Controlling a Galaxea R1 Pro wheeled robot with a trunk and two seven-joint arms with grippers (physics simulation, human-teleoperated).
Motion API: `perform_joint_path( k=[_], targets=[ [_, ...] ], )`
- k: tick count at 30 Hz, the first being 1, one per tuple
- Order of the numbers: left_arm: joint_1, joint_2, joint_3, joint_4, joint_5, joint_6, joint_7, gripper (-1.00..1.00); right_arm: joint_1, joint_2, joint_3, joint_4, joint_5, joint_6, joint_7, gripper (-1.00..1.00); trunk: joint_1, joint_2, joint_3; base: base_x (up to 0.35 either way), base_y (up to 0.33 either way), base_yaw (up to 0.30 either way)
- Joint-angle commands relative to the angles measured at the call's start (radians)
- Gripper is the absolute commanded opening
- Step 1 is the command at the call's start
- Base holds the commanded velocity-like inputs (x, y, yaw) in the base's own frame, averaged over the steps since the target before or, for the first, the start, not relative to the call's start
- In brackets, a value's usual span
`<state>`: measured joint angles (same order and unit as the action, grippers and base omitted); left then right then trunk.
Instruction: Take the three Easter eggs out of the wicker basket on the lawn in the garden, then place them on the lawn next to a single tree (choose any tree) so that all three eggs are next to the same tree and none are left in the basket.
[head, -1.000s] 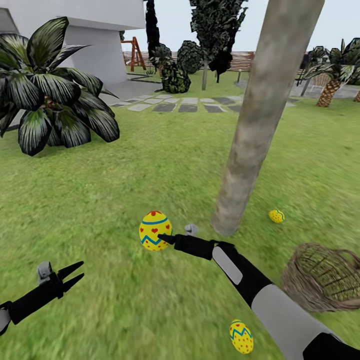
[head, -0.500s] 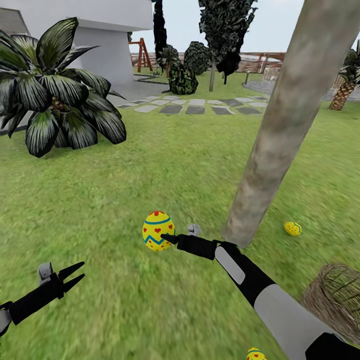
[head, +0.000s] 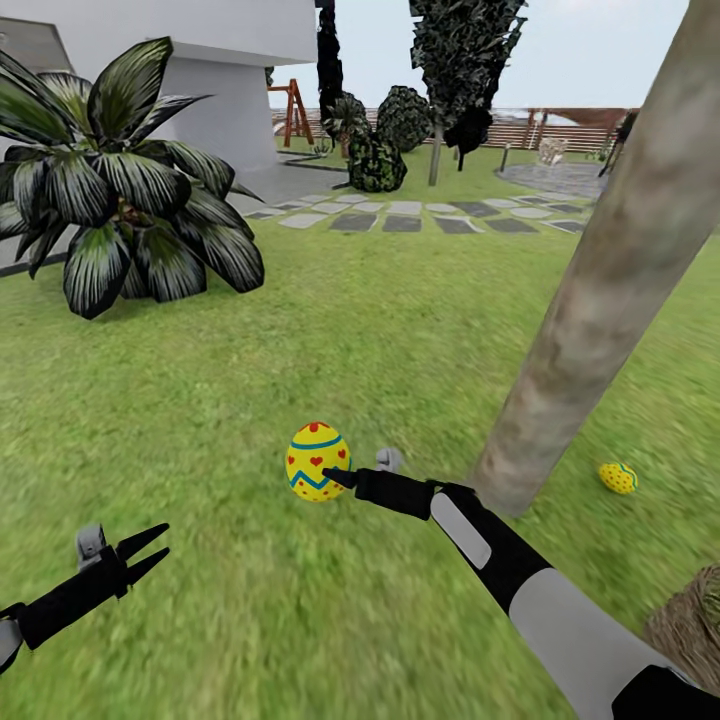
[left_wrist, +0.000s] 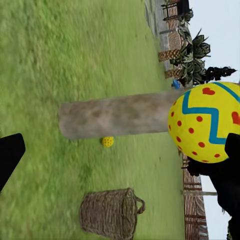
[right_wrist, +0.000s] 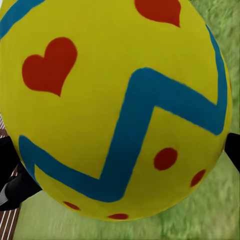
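Over on the left, the big dark-leaved spiky palm plant (head: 120, 190) is sitting in front of the white house wall (head: 215, 110), and the wide mottled green lawn (head: 300, 330) is spreading out below it. Down low, the black left claw (head: 150, 552) is hanging above the grass with its two pointed fingers spread apart and nothing between them.

Moving to the middle, the black right claw (head: 335, 476) is pinching a yellow Easter egg with red dots, a blue zigzag band and red hearts (head: 317, 461), holding it up off the grass just to the left of the trunk. In the right wrist view that held egg (right_wrist: 115, 110) is looming huge between the dark fingers (right_wrist: 12, 175), and in the left wrist view it (left_wrist: 207, 122) is showing bright against the sky.

Further back, grey stepping stones (head: 400, 220) are running across the grass, with dark cone-shaped trees (head: 460, 70) and a brown slatted fence (head: 560, 125) behind.

To the right, the straight grey-brown tree trunk (head: 600, 300) is rising at a slant across the frame. A second yellow dotted egg (head: 618, 478) is lying on the grass just beside its foot, on the far side from the claw. At the bottom right corner, the edge of the brown-grey woven wicker basket (head: 690, 625) is peeking in; the left wrist view is showing the basket (left_wrist: 107, 214) standing near the trunk (left_wrist: 115, 116), with the small egg (left_wrist: 107, 142) between them.
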<state>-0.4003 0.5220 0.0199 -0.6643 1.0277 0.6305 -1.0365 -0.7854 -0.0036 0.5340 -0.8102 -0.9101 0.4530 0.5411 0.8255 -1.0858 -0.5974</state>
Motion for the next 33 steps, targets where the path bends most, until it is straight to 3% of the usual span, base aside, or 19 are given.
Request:
perform_joint_path(
  k=[1, 5, 12, 15, 20, 26, 28, 32, 33],
  targets=[
    [0.0, 0.0, 0.0, 0.0, 0.0, 0.0, 0.0, 1.0, 0.0, 0.0, 0.0, 0.0, -0.003, 0.001, -0.001, -1.0, 0.0, 0.0, 0.0, 0.212, 0.218, 0.0],
    [0.0, 0.0, 0.0, -0.001, 0.0, 0.0, -0.002, 1.0, 0.0, 0.0, -0.001, 0.015, -0.003, 0.001, -0.002, -1.0, 0.0, 0.0, 0.0, 0.194, 0.231, -0.023],
    [0.0, 0.001, 0.0, 0.0, 0.0, 0.0, -0.002, 1.0, 0.0, 0.001, -0.005, 0.057, -0.003, 0.0, -0.017, -1.0, 0.0, 0.0, 0.0, 0.193, 0.233, -0.262],
    [0.0, 0.001, 0.0, 0.0, 0.0, 0.0, -0.002, 1.0, 0.0, 0.009, -0.002, 0.055, -0.003, 0.0, -0.126, -1.0, 0.0, 0.0, 0.0, 0.203, 0.227, -0.288],
    [0.0, 0.001, 0.0, -0.001, 0.0, 0.0, -0.004, 1.0, 0.0, 0.013, 0.006, 0.054, -0.001, -0.045, -0.375, -1.0, 0.0, 0.0, 0.0, 0.204, 0.225, -0.184],
    [0.0, 0.001, 0.0, -0.001, 0.0, 0.0, -0.004, 1.0, 0.0, 0.06, 0.009, 0.055, 0.0, -0.114, -0.607, -1.0, 0.0, 0.0, -0.004, 0.153, 0.182, -0.018],
    [0.0, 0.001, 0.0, -0.001, 0.0, 0.0, -0.004, 1.0, 0.0, 0.068, 0.009, 0.055, 0.001, -0.12, -0.662, -1.0, 0.0, 0.0, -0.007, 0.111, 0.129, 0.026],
    [0.0, 0.001, 0.0, -0.001, 0.0, 0.0, -0.004, 1.0, 0.0, 0.07, 0.008, 0.056, 0.002, -0.127, -0.698, -1.0, 0.0, 0.0, -0.014, 0.108, 0.122, 0.058],
    [0.0, 0.001, 0.0, 0.0, 0.0, 0.0, -0.004, 1.0, 0.0, 0.077, 0.01, 0.057, 0.001, -0.187, -0.789, -1.0, 0.0, 0.0, -0.015, 0.108, 0.101, 0.044]
  ],
)
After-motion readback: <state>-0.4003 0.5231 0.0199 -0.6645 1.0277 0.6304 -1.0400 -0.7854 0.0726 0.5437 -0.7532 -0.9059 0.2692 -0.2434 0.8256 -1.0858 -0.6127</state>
